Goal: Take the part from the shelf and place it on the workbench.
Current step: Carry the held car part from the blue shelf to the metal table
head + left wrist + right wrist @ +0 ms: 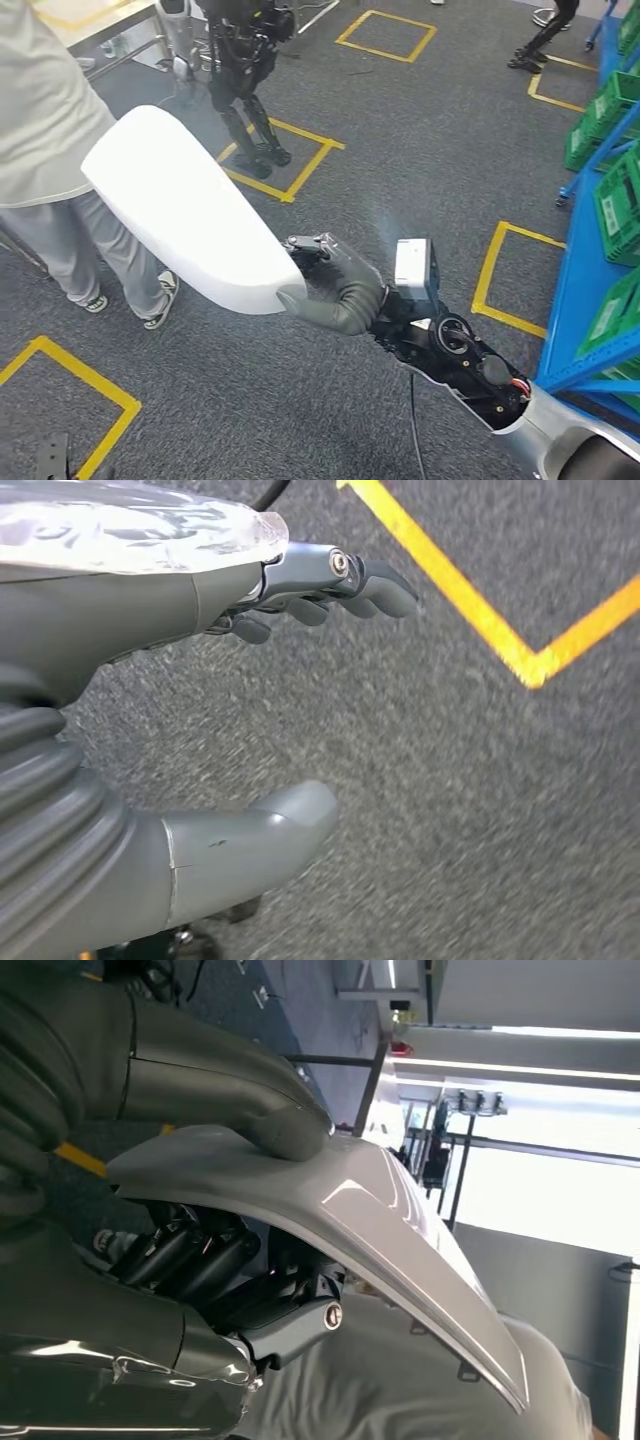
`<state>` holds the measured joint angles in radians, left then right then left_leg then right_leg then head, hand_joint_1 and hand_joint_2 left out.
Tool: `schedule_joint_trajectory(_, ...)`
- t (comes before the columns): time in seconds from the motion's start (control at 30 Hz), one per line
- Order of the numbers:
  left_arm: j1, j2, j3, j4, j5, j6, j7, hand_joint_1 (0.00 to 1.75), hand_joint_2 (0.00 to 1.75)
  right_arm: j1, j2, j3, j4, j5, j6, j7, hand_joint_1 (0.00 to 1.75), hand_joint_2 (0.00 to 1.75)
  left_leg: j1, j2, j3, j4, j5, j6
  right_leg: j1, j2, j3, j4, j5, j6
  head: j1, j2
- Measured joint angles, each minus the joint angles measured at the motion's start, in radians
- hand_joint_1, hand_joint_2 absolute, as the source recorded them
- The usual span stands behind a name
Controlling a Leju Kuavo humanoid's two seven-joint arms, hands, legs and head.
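The part [189, 215] is a long, white, curved shell. My right hand [332, 285] grips it at its near end and holds it out over the grey carpet, its far end pointing toward a person at the left. In the right wrist view the thumb [226, 1080] presses on one face of the part [362, 1210] and the dark fingers [189, 1260] lie under the other face. In its own wrist view my left hand [151, 610] hangs above the floor with fingers [362, 585] and thumb [256, 835] apart and nothing between them.
A person [45, 120] in a light coat and grey trousers stands close at the left. Another humanoid robot [241, 70] stands ahead. A blue shelf [581, 260] with green crates [615, 210] runs along the right. A table [98, 25] stands at the back left. Yellow squares mark the floor.
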<state>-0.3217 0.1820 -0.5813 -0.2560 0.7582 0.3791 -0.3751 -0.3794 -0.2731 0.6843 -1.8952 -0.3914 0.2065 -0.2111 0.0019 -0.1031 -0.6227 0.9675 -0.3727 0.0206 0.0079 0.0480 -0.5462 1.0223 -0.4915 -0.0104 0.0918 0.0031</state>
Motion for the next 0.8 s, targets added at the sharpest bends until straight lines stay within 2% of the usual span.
schedule_joint_trajectory(0.03, 0.000, -0.002, 0.000, 0.000, 0.000, 0.000, 0.000, 0.00, 1.75, -0.002, 0.000, 0.000, 0.000, 0.000, 0.000, 0.000, 1.75, 1.75, 0.001, -0.011, 0.003, -0.001, -0.002, -0.003, 0.002, 0.014, 0.012, -0.039, 0.024, -0.007, 0.000, 0.000)
schedule_joint_trajectory(0.07, 0.000, -0.002, 0.000, 0.000, -0.001, 0.000, -0.001, 0.00, 1.75, -0.003, 0.000, 0.000, 0.000, 0.000, -0.001, 0.000, 1.75, 1.75, 0.003, -0.022, 0.003, -0.002, -0.003, -0.006, 0.004, 0.022, 0.018, -0.058, 0.034, -0.011, -0.001, 0.000)
schedule_joint_trajectory(0.13, 0.002, 0.001, 0.000, 0.000, -0.003, 0.000, -0.001, 0.00, 1.75, -0.005, 0.001, 0.000, 0.000, 0.000, 0.000, 0.000, 1.75, 1.75, 0.002, -0.041, 0.002, -0.008, 0.000, -0.014, 0.001, 0.000, 0.030, -0.072, 0.038, -0.012, 0.002, 0.000)
schedule_joint_trajectory(0.17, 0.003, 0.003, 0.000, 0.000, -0.004, 0.000, -0.001, 0.00, 1.75, -0.006, 0.002, 0.000, 0.000, 0.000, 0.000, 0.000, 1.75, 1.75, 0.000, -0.031, 0.001, -0.005, -0.005, -0.018, -0.003, -0.012, 0.038, -0.083, 0.042, -0.012, 0.001, 0.000)
schedule_joint_trajectory(0.2, 0.002, 0.005, 0.000, 0.000, -0.004, 0.000, -0.002, 0.00, 1.75, -0.008, 0.003, 0.000, -0.001, 0.000, -0.001, 0.000, 1.75, 1.75, -0.002, -0.007, -0.010, 0.016, -0.021, -0.023, -0.009, -0.025, 0.046, -0.095, 0.047, -0.012, -0.001, 0.000)
schedule_joint_trajectory(0.23, 0.001, 0.006, 0.000, 0.000, -0.004, 0.000, -0.003, 0.00, 1.75, -0.009, 0.004, 0.000, -0.001, 0.000, -0.002, 0.000, 1.75, 1.75, -0.002, 0.025, -0.031, 0.061, -0.048, -0.029, -0.014, -0.039, 0.052, -0.105, 0.052, -0.011, -0.004, 0.000)
schedule_joint_trajectory(0.27, -0.001, 0.006, 0.000, 0.000, -0.005, 0.000, -0.003, 0.00, 1.75, -0.010, 0.004, 0.000, 0.000, 0.000, -0.002, 0.000, 1.75, 1.75, 0.001, 0.059, -0.064, 0.127, -0.082, -0.036, -0.016, -0.051, 0.054, -0.109, 0.053, -0.011, -0.008, 0.000)
schedule_joint_trajectory(0.3, -0.002, 0.006, 0.000, 0.000, -0.004, 0.000, -0.003, 0.00, 1.75, -0.010, 0.004, 0.000, 0.000, 0.000, -0.003, 0.000, 1.75, 1.75, 0.007, 0.079, -0.101, 0.201, -0.113, -0.045, -0.018, -0.065, 0.054, -0.110, 0.052, -0.011, -0.012, 0.000)
schedule_joint_trajectory(0.33, -0.001, 0.006, 0.000, 0.000, -0.004, 0.000, -0.003, 0.00, 1.75, -0.009, 0.004, 0.000, 0.000, 0.000, -0.002, 0.001, 1.75, 1.75, 0.014, 0.089, -0.131, 0.258, -0.131, -0.054, -0.021, -0.078, 0.054, -0.110, 0.050, -0.008, -0.013, 0.000)
schedule_joint_trajectory(0.37, 0.000, 0.006, 0.000, 0.000, -0.004, 0.000, -0.003, 0.00, 1.75, -0.009, 0.004, 0.001, 0.000, 0.000, -0.002, 0.001, 1.75, 1.75, 0.021, 0.094, -0.145, 0.281, -0.131, -0.063, -0.024, -0.091, 0.054, -0.109, 0.048, -0.004, -0.014, 0.000)
schedule_joint_trajectory(0.4, 0.001, 0.006, 0.000, 0.000, -0.004, 0.000, -0.003, 0.00, 1.75, -0.008, 0.004, 0.002, 0.000, 0.000, -0.001, 0.001, 1.75, 1.75, 0.027, 0.100, -0.136, 0.262, -0.113, -0.072, -0.029, -0.103, 0.055, -0.108, 0.044, 0.001, -0.014, 0.000)
schedule_joint_trajectory(0.43, 0.001, 0.007, 0.000, 0.000, -0.004, 0.000, -0.003, 0.00, 1.75, -0.007, 0.004, 0.002, 0.000, 0.000, 0.000, 0.001, 1.75, 1.75, 0.033, 0.112, -0.105, 0.203, -0.081, -0.081, -0.034, -0.115, 0.056, -0.104, 0.039, 0.009, -0.014, 0.000)
schedule_joint_trajectory(0.47, 0.000, 0.007, 0.000, 0.000, -0.004, 0.000, -0.003, 0.00, 1.75, -0.007, 0.004, 0.002, 0.000, 0.000, -0.001, 0.001, 1.75, 1.75, 0.038, 0.137, -0.064, 0.126, -0.051, -0.091, -0.037, -0.126, 0.057, -0.096, 0.032, 0.020, -0.016, 0.000)
schedule_joint_trajectory(0.5, -0.002, 0.006, -0.001, 0.000, -0.004, 0.000, -0.003, 0.00, 1.75, -0.007, 0.004, 0.002, 0.000, 0.000, -0.001, 0.001, 1.75, 1.75, 0.040, 0.158, -0.030, 0.063, -0.029, -0.095, -0.037, -0.136, 0.057, -0.088, 0.023, 0.030, -0.019, 0.000)
schedule_joint_trajectory(0.53, -0.003, 0.005, -0.001, 0.000, -0.004, -0.001, -0.003, 0.00, 1.75, -0.008, 0.004, 0.001, 0.000, 0.000, -0.002, 0.002, 1.75, 1.75, 0.041, 0.172, -0.007, 0.021, -0.019, -0.091, -0.035, -0.146, 0.058, -0.081, 0.015, 0.040, -0.018, 0.000)
schedule_joint_trajectory(0.57, -0.004, 0.004, -0.001, 0.000, -0.004, -0.001, -0.003, 0.00, 1.75, -0.009, 0.004, 0.001, 0.000, 0.000, -0.002, 0.002, 1.75, 1.75, 0.040, 0.176, 0.001, 0.006, -0.021, -0.082, -0.032, -0.155, 0.061, -0.078, 0.008, 0.046, -0.015, 0.000)
schedule_joint_trajectory(0.63, -0.004, 0.004, -0.001, 0.000, -0.004, -0.001, -0.003, 0.00, 1.75, -0.010, 0.004, 0.001, 0.000, 0.000, -0.001, 0.001, 1.75, 1.75, 0.037, 0.149, 0.000, 0.011, -0.026, -0.057, -0.034, -0.172, 0.072, -0.081, 0.000, 0.054, -0.005, 0.000)
schedule_joint_trajectory(0.67, -0.003, 0.004, -0.001, 0.000, -0.005, -0.001, -0.003, 0.00, 1.75, -0.010, 0.004, 0.001, 0.000, 0.000, -0.001, 0.001, 1.75, 1.75, 0.037, 0.137, 0.000, 0.011, -0.028, -0.050, -0.038, -0.163, 0.074, -0.077, -0.009, 0.058, -0.001, 0.000)
schedule_joint_trajectory(0.7, -0.003, 0.005, -0.001, 0.000, -0.005, -0.001, -0.003, 0.00, 1.75, -0.011, 0.004, 0.001, 0.000, 0.000, -0.001, 0.001, 1.75, 1.75, 0.036, 0.126, 0.002, 0.011, -0.028, -0.042, -0.041, -0.142, 0.068, -0.054, -0.028, 0.059, 0.001, 0.000)
schedule_joint_trajectory(0.73, -0.004, 0.006, -0.001, 0.000, -0.005, -0.001, -0.003, 0.00, 1.75, -0.011, 0.004, 0.000, 0.000, 0.000, -0.001, 0.001, 1.75, 1.75, 0.036, 0.115, 0.004, 0.010, -0.028, -0.036, -0.042, -0.113, 0.048, -0.007, -0.058, 0.060, 0.004, 0.000)
schedule_joint_trajectory(0.77, -0.005, 0.006, -0.001, 0.000, -0.005, -0.001, -0.003, 0.00, 1.75, -0.010, 0.004, 0.000, 0.000, 0.000, -0.001, 0.001, 1.75, 1.75, 0.035, 0.103, 0.005, 0.009, -0.028, -0.031, -0.040, -0.083, 0.016, 0.064, -0.095, 0.057, 0.008, 0.000)
schedule_joint_trajectory(0.8, -0.006, 0.006, -0.001, 0.000, -0.005, -0.001, -0.003, 0.00, 1.75, -0.009, 0.004, 0.000, 0.000, 0.000, -0.002, 0.000, 1.75, 1.75, 0.032, 0.090, 0.005, 0.009, -0.028, -0.028, -0.037, -0.065, -0.022, 0.145, -0.128, 0.053, 0.010, 0.000)
